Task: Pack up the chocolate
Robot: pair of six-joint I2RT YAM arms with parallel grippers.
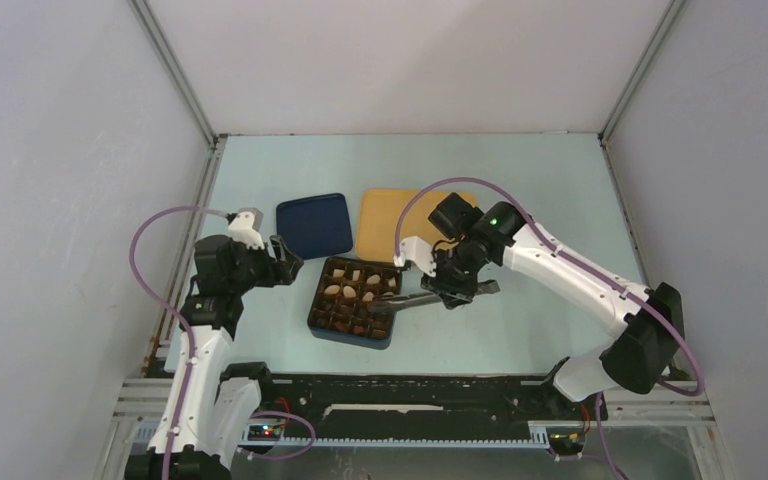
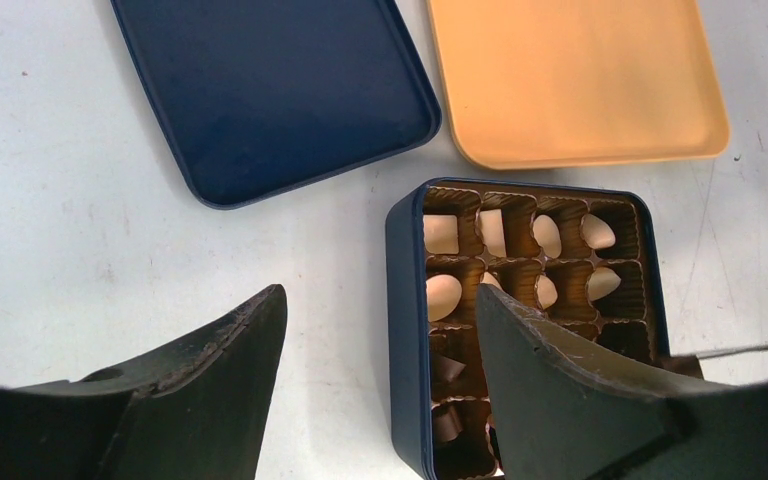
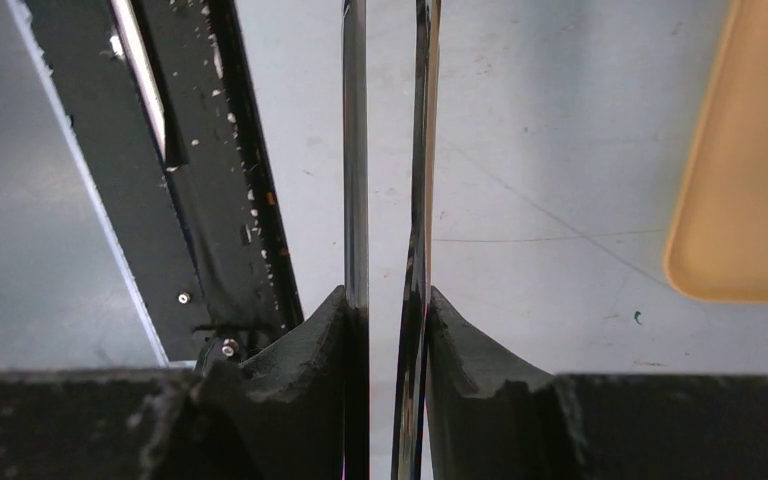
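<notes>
The dark blue box with a brown gridded insert holds the chocolate: cream pieces in the far rows and dark pieces nearer. In the left wrist view the cream pieces and dark pieces sit in separate cells. My left gripper is open, and its fingers hover above and to the left of the box. My right gripper is shut on metal tongs, whose two blades run between its fingers. The tong tips reach over the box's right side. Whether they hold a piece is hidden.
The box's dark blue lid lies flat behind the box. Next to it on the right lies a yellow tray. The black rail with the arm bases runs along the near edge.
</notes>
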